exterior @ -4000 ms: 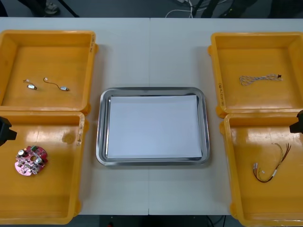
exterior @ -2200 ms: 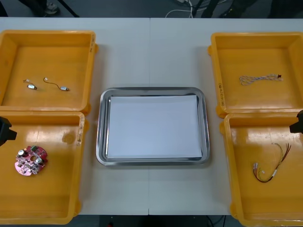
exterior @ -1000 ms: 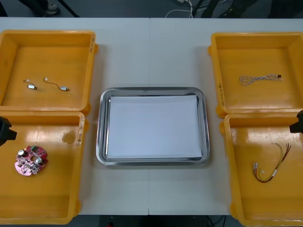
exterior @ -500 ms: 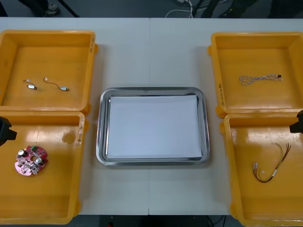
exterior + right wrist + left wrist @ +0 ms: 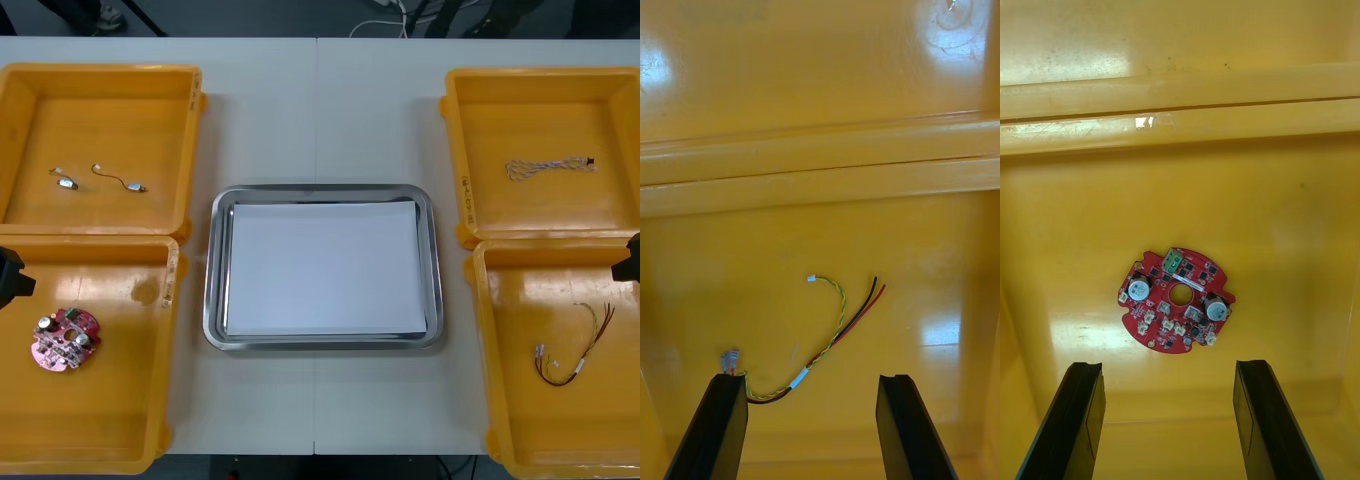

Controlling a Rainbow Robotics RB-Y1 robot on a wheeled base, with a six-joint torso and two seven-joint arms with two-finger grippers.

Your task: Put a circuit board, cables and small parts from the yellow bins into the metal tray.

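A round red circuit board (image 5: 65,339) lies in the near left yellow bin (image 5: 120,420); in the left wrist view the board (image 5: 1175,300) sits beyond my open left gripper (image 5: 1169,420), apart from its fingers. My left arm (image 5: 12,274) shows at the left edge. The red and yellow cable (image 5: 575,352) lies in the near right bin (image 5: 520,440); the cable (image 5: 816,346) is just beyond my open right gripper (image 5: 812,424). My right arm (image 5: 630,260) is at the right edge. The metal tray (image 5: 218,335) is white inside.
The far left bin (image 5: 120,75) holds small metal parts (image 5: 66,181) and a short black cable (image 5: 118,179). The far right bin (image 5: 540,80) holds a twisted blue and white cable (image 5: 545,166). Bare table lies beyond and in front of the tray.
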